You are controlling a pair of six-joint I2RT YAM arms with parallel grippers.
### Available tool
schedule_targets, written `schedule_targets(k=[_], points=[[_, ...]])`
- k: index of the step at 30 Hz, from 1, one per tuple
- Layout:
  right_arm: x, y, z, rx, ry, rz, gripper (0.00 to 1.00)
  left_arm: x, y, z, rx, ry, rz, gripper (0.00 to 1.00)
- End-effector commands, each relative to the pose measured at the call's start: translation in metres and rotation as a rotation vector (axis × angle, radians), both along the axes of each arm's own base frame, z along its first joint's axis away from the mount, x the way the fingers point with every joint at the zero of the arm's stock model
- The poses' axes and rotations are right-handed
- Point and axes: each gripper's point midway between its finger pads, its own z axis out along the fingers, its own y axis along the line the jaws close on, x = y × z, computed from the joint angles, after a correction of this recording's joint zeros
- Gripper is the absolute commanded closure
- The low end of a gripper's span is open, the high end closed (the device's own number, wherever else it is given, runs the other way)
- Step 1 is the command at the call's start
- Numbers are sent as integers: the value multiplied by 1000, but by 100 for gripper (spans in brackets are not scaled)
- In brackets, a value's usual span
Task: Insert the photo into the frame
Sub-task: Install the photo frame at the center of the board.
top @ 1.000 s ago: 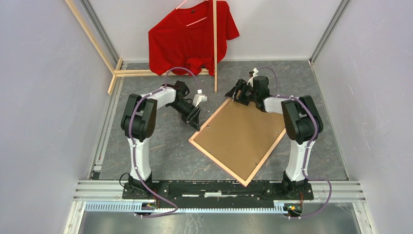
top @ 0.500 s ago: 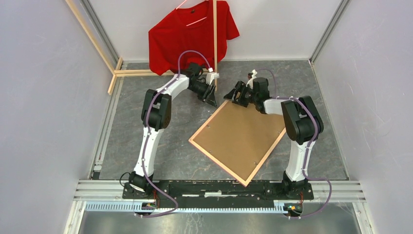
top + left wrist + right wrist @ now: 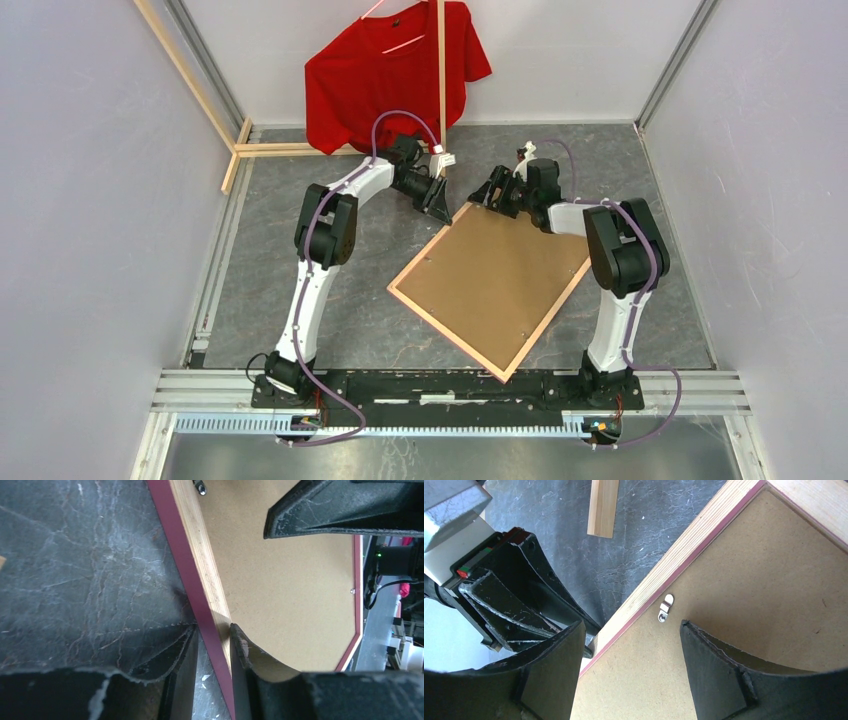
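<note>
Swung across to the far corner, left hand now pinches the frame by its rim; right hand hovers spread above the backing board, probably readying a lift.

The worktop is a dark grey slab veined like marble, evenly lit. Plain pale walls close it in on the left, right and far sides, with metal strips running up the far corners. Aluminium rails cross the near edge. At the far left stands a wooden-stick rack with a red shirt hanging on it.
</note>
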Motion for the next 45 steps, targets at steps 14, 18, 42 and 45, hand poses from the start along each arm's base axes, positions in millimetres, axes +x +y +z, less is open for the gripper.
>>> schedule_targets(k=[14, 18, 42, 45], points=[[1, 25, -12, 24, 25, 44, 25, -15, 6, -27, 60, 13, -19, 70], [2, 27, -15, 25, 33, 47, 25, -14, 7, -27, 60, 9, -21, 70], [-2, 38, -5, 89, 28, 100, 26, -29, 5, -37, 105, -40, -82, 77], [9, 29, 9, 72, 1, 82, 24, -30, 7, -36, 108, -40, -80, 77]])
